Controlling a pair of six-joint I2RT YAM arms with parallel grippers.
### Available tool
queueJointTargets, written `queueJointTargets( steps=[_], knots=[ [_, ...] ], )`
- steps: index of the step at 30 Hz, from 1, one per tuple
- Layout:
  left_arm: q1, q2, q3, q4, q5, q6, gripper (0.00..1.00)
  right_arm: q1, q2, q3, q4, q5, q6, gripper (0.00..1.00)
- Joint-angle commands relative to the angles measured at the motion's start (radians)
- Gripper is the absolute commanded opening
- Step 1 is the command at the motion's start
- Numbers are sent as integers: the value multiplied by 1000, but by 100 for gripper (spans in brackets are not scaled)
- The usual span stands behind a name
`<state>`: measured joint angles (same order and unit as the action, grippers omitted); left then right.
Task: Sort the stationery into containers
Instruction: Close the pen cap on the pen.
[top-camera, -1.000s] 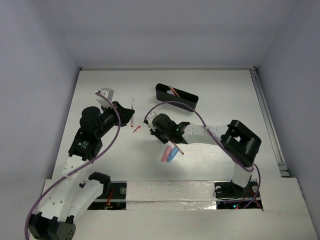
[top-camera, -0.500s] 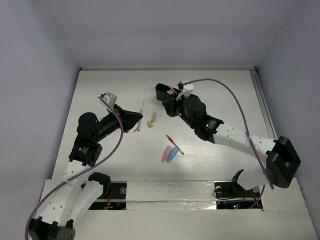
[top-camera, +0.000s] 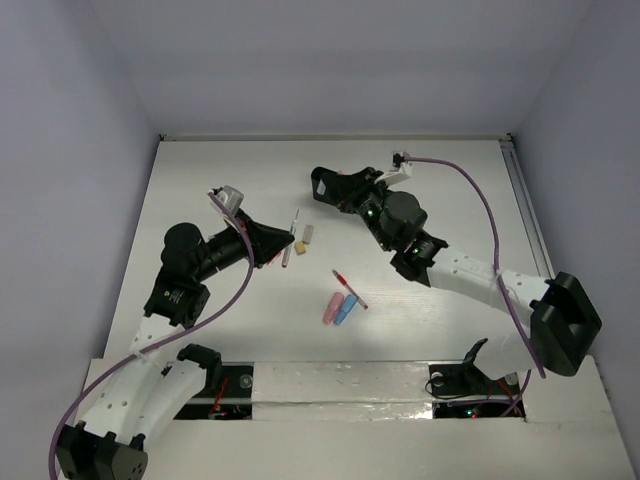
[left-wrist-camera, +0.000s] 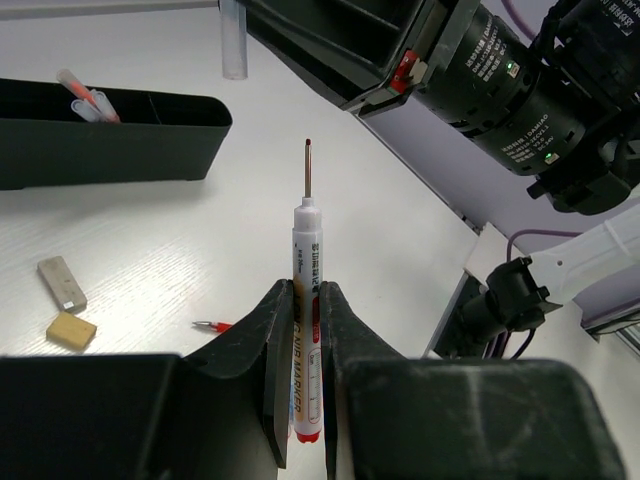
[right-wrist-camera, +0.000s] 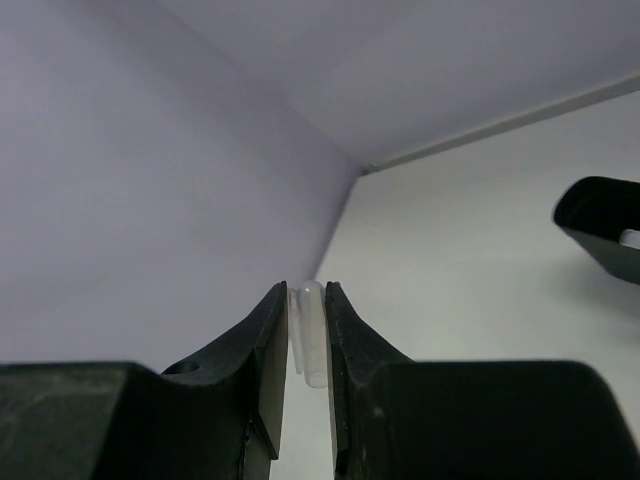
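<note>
My left gripper (top-camera: 272, 244) is shut on a white marker (top-camera: 291, 238) with a bare thin red tip; in the left wrist view the marker (left-wrist-camera: 307, 270) sticks out forward between the fingers (left-wrist-camera: 280, 330). My right gripper (right-wrist-camera: 305, 300) is shut on a small clear cap (right-wrist-camera: 313, 345), also seen hanging at the top of the left wrist view (left-wrist-camera: 232, 45). It hovers (top-camera: 345, 192) over the black tray (top-camera: 320, 183), which holds pink pens (left-wrist-camera: 85, 95). A red pen (top-camera: 349, 288), a pink capsule (top-camera: 331, 309) and a blue capsule (top-camera: 346, 309) lie mid-table.
A tan eraser (top-camera: 299, 246) and a white eraser (top-camera: 308, 234) lie just right of the marker. A small red piece (left-wrist-camera: 212, 325) lies near the left fingers. The right arm (top-camera: 450, 265) stretches across the right half. Walls close in the table's far edge.
The right arm swung from the table's middle up to the tray with the cap. The left gripper moved right with the marker, which it now holds beside the erasers.
</note>
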<state>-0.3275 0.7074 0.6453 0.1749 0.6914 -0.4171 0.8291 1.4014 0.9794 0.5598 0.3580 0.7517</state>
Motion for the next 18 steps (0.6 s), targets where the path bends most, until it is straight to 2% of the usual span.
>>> queueJointTargets(
  steps=[1, 18],
  knots=[
    [-4, 4, -4, 71, 31, -12, 0, -4, 28, -5, 184, -34, 145, 0],
    [-4, 67, 19, -3, -41, 12, 0, 5, 70, 13, 221, -143, 166, 0]
  ],
)
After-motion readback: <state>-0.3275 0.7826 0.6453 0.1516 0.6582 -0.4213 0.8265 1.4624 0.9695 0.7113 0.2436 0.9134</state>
